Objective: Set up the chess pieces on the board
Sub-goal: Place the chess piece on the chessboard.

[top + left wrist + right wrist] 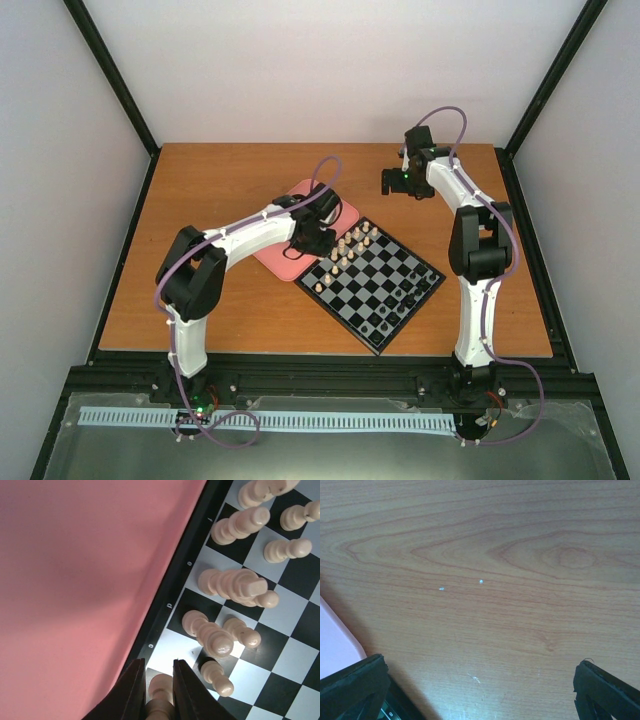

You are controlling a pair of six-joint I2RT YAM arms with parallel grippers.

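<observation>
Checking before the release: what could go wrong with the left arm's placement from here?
1. The left end effector appears shut on a cream piece, with a neighbouring pawn close beside it; opening or lifting could knock that pawn over.
2. The held piece sits at the edge of the board, next to the pink tray; released off-centre, it might topple onto the tray.

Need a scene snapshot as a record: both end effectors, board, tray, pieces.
left end effector: shut on one cream piece, at the board's tray-side edge
right end effector: open, empty, over bare table
board: cream pieces along far-left side, black pieces along near-right side
pink tray: against board's far-left edge
</observation>
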